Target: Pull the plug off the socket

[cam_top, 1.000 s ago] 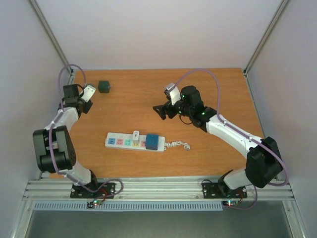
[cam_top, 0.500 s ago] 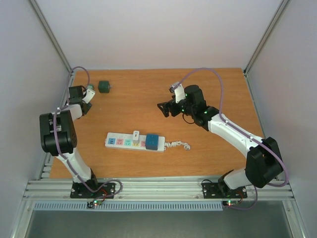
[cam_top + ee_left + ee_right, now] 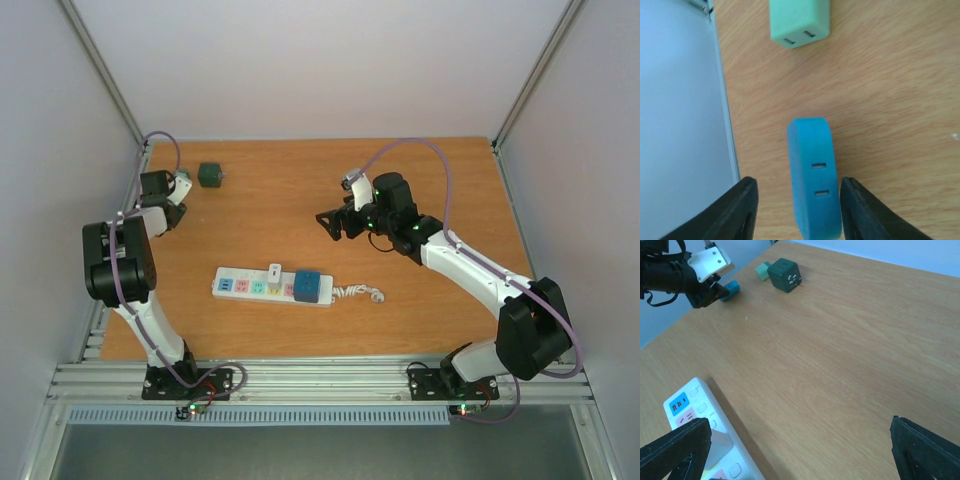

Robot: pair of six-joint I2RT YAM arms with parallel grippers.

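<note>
The socket, a long white power strip [image 3: 268, 286], lies at the table's near middle with a white plug [image 3: 274, 272] and a blue plug [image 3: 308, 286] standing in it. Its left end and the white plug [image 3: 720, 447] show in the right wrist view [image 3: 695, 407]. My right gripper [image 3: 332, 224] hovers open and empty beyond the strip. My left gripper [image 3: 180, 190] is at the far left, open around a loose blue plug [image 3: 812, 175] lying on the table. The left fingers [image 3: 742, 210] do not touch the plug.
A mint-green plug [image 3: 799, 20] lies just beyond the loose blue one. A dark green cube adapter [image 3: 209, 175] sits next to it. The strip's curly white cord [image 3: 358, 293] trails right. The table's left edge and grey wall [image 3: 680, 100] run close beside the left gripper.
The left arm has leaned forward and lower, with its gripper staying near the far left edge. The right gripper has shifted slightly right. The strip and plugs have not moved.
</note>
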